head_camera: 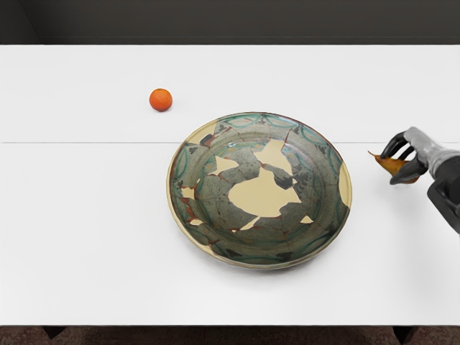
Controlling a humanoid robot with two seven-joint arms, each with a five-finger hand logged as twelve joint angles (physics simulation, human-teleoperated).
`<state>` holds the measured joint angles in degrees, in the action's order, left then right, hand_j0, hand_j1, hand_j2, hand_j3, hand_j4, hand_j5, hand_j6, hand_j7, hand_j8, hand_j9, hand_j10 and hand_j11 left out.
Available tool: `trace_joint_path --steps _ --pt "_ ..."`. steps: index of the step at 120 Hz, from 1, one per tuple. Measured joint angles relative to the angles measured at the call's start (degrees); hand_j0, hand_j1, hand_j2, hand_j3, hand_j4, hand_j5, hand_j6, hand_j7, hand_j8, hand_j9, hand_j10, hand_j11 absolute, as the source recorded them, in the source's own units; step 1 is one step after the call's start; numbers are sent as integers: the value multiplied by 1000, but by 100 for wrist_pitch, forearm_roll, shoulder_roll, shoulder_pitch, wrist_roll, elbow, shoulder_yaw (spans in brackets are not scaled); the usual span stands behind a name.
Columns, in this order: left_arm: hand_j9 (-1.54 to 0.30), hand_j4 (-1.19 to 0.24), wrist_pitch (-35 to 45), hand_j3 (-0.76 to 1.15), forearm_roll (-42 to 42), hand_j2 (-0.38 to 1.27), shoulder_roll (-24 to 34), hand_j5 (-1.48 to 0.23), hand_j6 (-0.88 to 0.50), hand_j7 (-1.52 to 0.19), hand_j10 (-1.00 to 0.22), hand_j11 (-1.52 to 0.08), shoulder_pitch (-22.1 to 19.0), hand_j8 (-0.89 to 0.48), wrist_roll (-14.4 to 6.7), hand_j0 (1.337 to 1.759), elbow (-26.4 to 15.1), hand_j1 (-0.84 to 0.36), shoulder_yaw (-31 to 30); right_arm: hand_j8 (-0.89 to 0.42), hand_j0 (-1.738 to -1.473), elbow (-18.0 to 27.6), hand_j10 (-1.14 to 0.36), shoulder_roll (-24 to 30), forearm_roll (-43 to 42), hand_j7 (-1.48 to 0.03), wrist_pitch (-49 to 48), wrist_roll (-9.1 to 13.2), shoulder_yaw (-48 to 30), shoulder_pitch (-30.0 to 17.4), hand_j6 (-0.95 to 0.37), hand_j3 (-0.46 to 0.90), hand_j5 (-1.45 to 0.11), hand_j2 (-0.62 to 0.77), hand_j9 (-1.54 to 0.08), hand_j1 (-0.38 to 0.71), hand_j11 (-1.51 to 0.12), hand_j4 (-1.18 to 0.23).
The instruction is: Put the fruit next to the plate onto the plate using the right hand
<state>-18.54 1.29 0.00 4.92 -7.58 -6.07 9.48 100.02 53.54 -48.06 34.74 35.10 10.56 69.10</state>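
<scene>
One slip worries us: our right hand (407, 155) has its fingers curled round the brownish fruit (389, 164) just right of the plate (175, 183), and so shallow a fingertip hold may drop it short of the rim.

Glazed, patchy ceramic plate (215, 136)

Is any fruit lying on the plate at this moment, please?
No, the orange fruit lies on the table beyond the plate's upper-left rim, and the right hand grips a yellowish fruit off its right side.
</scene>
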Motion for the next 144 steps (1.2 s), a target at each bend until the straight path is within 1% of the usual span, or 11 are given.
trace_joint_path --steps 54,70,89,106,127,137,144 --pt "-1 -1 -1 0 20 0 0 -1 -1 -1 -1 -1 -101 -1 1 1658 0 348 42 -380 -1655 0 -493 -133 456 -979 -159 0 -69 599 -367 1 -1056 269 -1005 324 -1001 -711" --pt "-1 -1 -1 0 20 0 0 -1 -1 -1 -1 -1 -99 -1 0 1658 0 348 43 -382 -1655 0 -496 -233 606 -979 -227 1 -70 785 -367 1 -1055 268 -1004 325 -1000 -711" --pt "-1 -1 -1 0 21 0 0 -1 -1 -1 -1 -1 -88 -1 -1 1658 0 348 14 -378 -1656 0 -491 -508 924 -979 -263 0 -70 1115 -365 1 -1057 273 -1004 327 -999 -711" --pt "-1 -1 -1 0 21 0 0 -1 -1 -1 -1 -1 -88 -1 0 1658 0 348 -1 -414 -1656 0 -476 -751 1177 -979 -260 -3 -63 1386 -452 0 -1041 285 -1006 333 -995 -719" --pt "-1 -1 -1 0 21 0 0 -1 -1 -1 -1 -1 -88 -1 -1 1658 0 348 -7 -425 -1657 0 -466 -1079 1371 -979 -239 -6 -61 1572 -549 0 -1030 357 -999 361 -983 -725" --pt "-1 -1 -1 0 21 0 0 -1 -1 -1 -1 -1 -88 -1 0 1658 0 348 -10 -435 -1657 -1 -464 -1201 1418 -979 -231 -7 -61 1625 -598 0 -1023 336 -994 359 -983 -729" --pt "-1 -1 0 0 21 0 0 -1 -1 -1 -1 -1 -88 -1 -1 1658 0 348 -10 -436 -1656 -1 -459 -1292 1475 -979 -221 -7 -61 1656 -603 0 -1019 303 -991 349 -983 -732"
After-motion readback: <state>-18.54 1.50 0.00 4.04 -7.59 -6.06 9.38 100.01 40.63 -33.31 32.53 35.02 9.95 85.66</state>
